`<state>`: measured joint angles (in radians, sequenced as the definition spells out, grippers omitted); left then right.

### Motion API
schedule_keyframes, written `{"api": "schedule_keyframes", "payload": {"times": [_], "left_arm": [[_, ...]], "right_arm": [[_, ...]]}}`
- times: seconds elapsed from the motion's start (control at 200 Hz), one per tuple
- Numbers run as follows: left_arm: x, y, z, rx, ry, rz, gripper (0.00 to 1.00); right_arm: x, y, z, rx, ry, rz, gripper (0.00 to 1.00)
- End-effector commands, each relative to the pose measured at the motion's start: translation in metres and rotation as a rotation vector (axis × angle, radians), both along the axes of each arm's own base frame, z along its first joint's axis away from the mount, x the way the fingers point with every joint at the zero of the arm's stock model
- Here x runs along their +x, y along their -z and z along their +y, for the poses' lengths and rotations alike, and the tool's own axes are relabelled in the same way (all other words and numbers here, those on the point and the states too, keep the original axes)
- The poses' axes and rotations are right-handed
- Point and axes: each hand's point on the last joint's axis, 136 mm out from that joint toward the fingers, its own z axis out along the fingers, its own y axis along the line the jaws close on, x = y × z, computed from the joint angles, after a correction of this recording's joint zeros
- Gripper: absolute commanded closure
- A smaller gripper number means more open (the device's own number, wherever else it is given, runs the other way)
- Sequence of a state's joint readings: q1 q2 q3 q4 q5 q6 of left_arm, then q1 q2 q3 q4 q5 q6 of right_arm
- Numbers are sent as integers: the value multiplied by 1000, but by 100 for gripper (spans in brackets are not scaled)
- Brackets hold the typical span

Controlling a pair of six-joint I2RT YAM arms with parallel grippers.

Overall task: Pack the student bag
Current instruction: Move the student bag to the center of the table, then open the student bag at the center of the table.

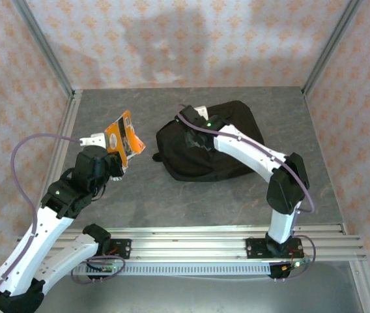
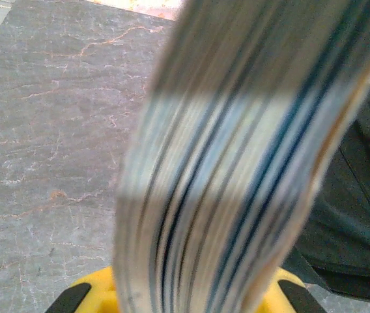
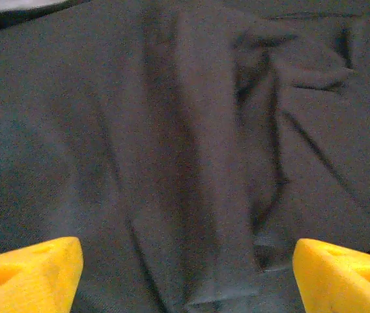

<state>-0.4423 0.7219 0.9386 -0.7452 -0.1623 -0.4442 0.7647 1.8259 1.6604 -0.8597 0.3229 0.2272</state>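
— Where is the student bag (image 1: 240, 124)?

— It is lying flat on the table (image 1: 172, 195), right of the middle and nearer the far edge than the near one. Its long axis runs roughly along the table's width, with the left end a little closer to us and the right end toward the far right corner.

— Which arm is on it?

— The right gripper (image 3: 185, 261) hangs directly over the bag's left end. Its yellow fingers (image 3: 28, 270) are spread wide with nothing between them, and there is only creased black fabric below. Whether they touch the cloth, I cannot tell.

— And the left?

— The left gripper (image 1: 107, 147) is clamped on an orange book (image 1: 124, 138), held up above the table's left half. The bag lies to its right, across a stretch of bare table. In the left wrist view the page edges stand upright and the bag sits at the right edge.

— So what does the next move hinge on?

— In my judgement, the book has to travel rightward to the bag's left end, where the right arm is nearer. I can't make out an open mouth in the fabric, and that gap must exist first.
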Motion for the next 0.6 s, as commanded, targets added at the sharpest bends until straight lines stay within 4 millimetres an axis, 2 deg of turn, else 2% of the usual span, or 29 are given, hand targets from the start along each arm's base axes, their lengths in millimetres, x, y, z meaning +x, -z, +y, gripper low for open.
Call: {"api": "schedule_keyframes", "payload": {"times": [0.0, 0.12, 0.24, 0.375, 0.44, 0.525, 0.59], "left_arm": [[5, -15, 8, -5, -40, -69, 100], [5, -15, 6, -10, -32, -68, 100], [5, -15, 6, -8, -30, -69, 100], [6, -13, 4, -10, -23, -65, 100], [7, -13, 0, -22, -8, -59, 100], [9, -13, -5, -43, 6, -52, 100], [11, -14, -11, -69, 20, -43, 100]], "right_arm": [[8, 9, -21, -162, 30, 0, 4], [22, 20, -23, -171, 47, 9, 5], [34, 36, -21, -163, 47, 42, 19], [43, 49, -20, -150, 48, 69, 43], [44, 53, -21, -137, 50, 85, 60], [45, 48, -24, -119, 53, 80, 84], [43, 38, -21, -83, 31, 63, 97]]}}
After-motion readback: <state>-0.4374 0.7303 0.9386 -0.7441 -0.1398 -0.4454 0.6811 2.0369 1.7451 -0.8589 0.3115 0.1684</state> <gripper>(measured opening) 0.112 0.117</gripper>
